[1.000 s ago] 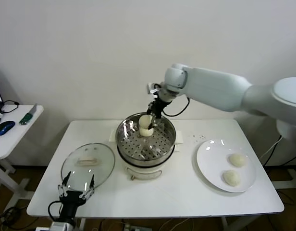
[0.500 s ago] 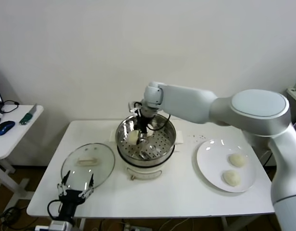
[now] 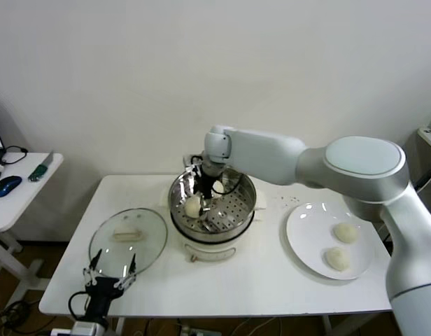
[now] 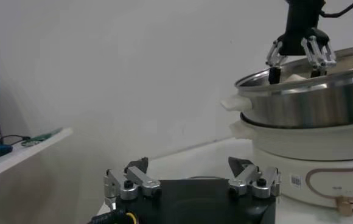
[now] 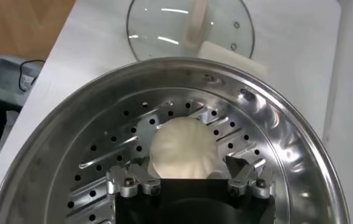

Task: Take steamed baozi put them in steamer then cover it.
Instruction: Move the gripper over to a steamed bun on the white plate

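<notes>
Two steamed baozi (image 5: 182, 146) lie on the perforated floor of the steamer (image 5: 274, 131). My right gripper (image 5: 185, 162) stands open around one of them, one finger on each side. From the head view the same baozi (image 3: 193, 207) sits in the steamer (image 3: 236, 210) under my right gripper (image 3: 202, 197). Two more baozi (image 3: 346, 233) (image 3: 337, 258) rest on the white plate (image 3: 306, 231). The glass cover (image 3: 128, 240) lies flat on the table, left of the steamer. My left gripper (image 3: 115, 262) waits open at the table's front-left edge, near the cover.
The steamer sits on a white electric pot base (image 4: 310, 149) at the table's middle. A side table (image 3: 19, 189) with a mouse and small tools stands at far left. The wall is close behind the table.
My right gripper carried a baozi from above the steamer's back rim down to its floor at the left side, then opened. The left arm stayed still.
</notes>
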You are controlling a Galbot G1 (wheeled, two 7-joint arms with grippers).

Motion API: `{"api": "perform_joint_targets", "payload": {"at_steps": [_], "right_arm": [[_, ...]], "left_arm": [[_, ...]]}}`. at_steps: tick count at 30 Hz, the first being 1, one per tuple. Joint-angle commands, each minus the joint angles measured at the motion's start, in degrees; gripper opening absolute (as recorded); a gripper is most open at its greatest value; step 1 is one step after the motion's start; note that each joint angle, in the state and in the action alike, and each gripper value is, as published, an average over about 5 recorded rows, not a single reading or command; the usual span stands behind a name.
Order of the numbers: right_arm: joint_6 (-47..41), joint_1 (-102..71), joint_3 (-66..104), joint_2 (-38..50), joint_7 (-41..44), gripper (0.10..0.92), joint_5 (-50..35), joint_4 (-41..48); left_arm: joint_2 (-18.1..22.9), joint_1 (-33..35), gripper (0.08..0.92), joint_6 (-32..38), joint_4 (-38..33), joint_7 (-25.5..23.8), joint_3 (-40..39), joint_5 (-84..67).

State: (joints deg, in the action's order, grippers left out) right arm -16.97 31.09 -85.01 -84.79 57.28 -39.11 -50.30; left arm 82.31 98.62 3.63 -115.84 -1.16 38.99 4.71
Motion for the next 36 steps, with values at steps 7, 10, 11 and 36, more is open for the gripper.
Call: {"api": "perform_joint_targets", "payload": {"at_steps": [7, 10, 11, 36], "right_arm": [[0.4, 12.8, -1.5, 17.1, 3.4, 0.823, -0.1, -15.3], [0.4, 15.5, -2.1, 23.7, 3.7, 0.823, 1.1, -19.4], [0.3, 16.3, -2.4, 25.7, 3.7, 0.823, 1.7, -20.6], [5.8, -11.1, 11.8, 62.4, 6.7, 0.823, 34.5, -32.2]], "left_arm": [[-0.2, -0.1, 0.823, -0.2, -0.3, 0.0, -0.3, -0.1], [-0.3, -0.1, 0.823, -0.2, -0.3, 0.1, -0.3, -0.3], [-0.4, -0.1, 0.823, -0.2, -0.3, 0.1, -0.2, -0.5], [0.3, 0.0, 0.823, -1.1, -1.3, 0.2, -0.1, -0.5]]}}
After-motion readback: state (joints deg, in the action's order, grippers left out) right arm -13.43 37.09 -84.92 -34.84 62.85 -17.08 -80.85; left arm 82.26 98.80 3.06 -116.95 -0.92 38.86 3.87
